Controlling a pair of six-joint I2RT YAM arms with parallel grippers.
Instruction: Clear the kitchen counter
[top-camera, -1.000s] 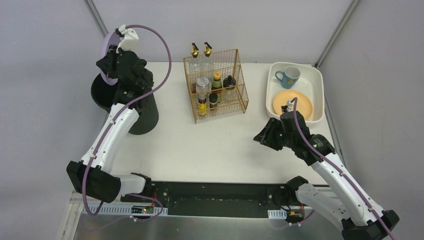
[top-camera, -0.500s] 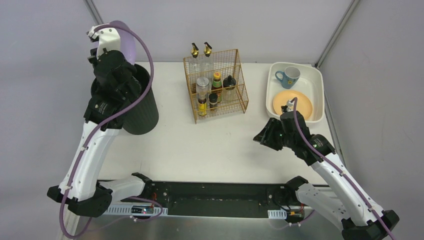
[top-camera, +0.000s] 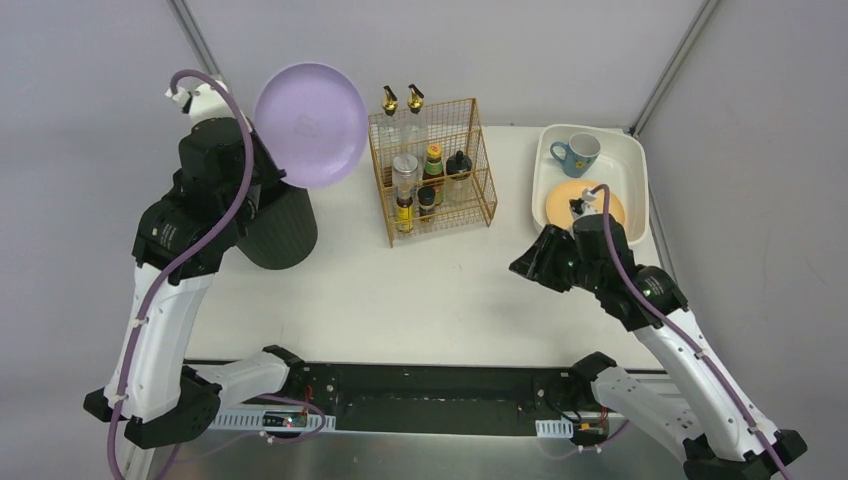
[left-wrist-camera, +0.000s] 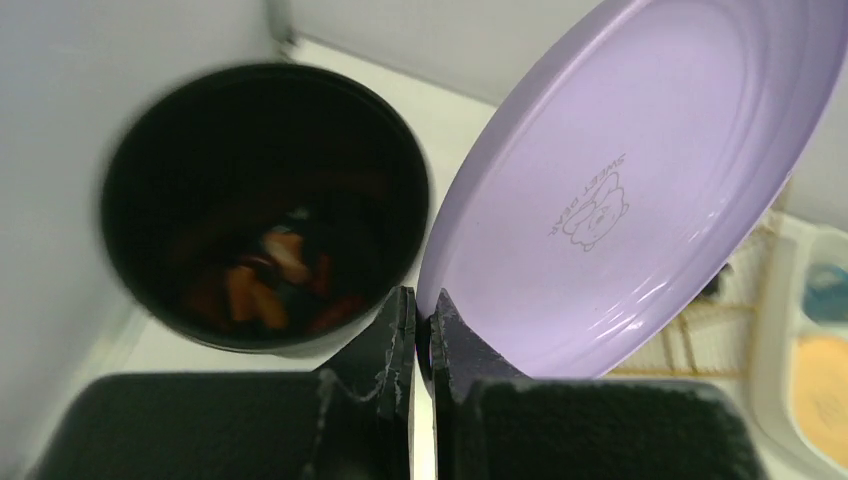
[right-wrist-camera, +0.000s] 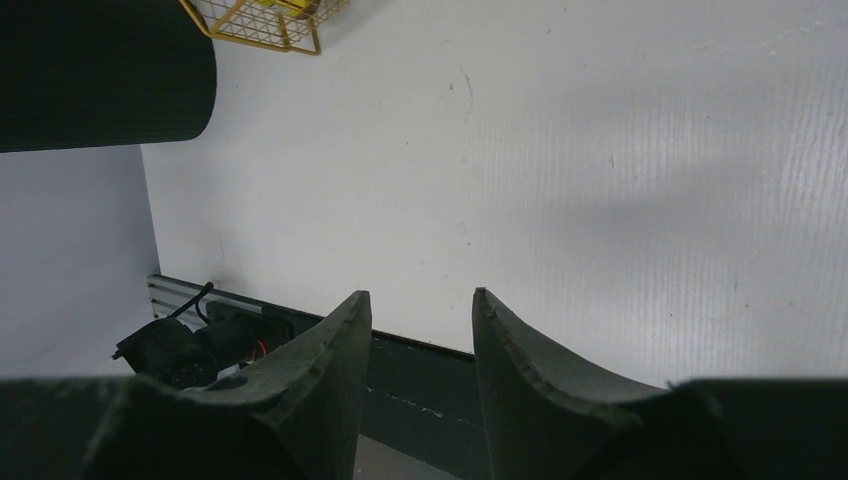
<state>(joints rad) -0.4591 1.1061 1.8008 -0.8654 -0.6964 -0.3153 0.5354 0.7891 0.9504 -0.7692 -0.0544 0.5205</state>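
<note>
A lilac plate (top-camera: 310, 125) (left-wrist-camera: 640, 190) is held tilted in the air, above the back left of the white kitchen counter (top-camera: 440, 290). My left gripper (left-wrist-camera: 422, 305) is shut on the plate's rim, beside the black bin (top-camera: 278, 228) (left-wrist-camera: 265, 200) that holds orange and dark scraps. My right gripper (top-camera: 525, 268) (right-wrist-camera: 420, 300) hovers over the counter's right part, open, with nothing between its fingers.
A gold wire rack (top-camera: 430, 170) with several bottles stands at the back middle. A cream tub (top-camera: 633, 170) at the back right holds a blue mug (top-camera: 577, 153) and an orange plate (top-camera: 612, 210). A black rail (top-camera: 430, 385) runs along the front edge.
My left arm swung the lilac plate from beyond the bin to the right, its face now turned to the top camera. My right arm rose slightly.
</note>
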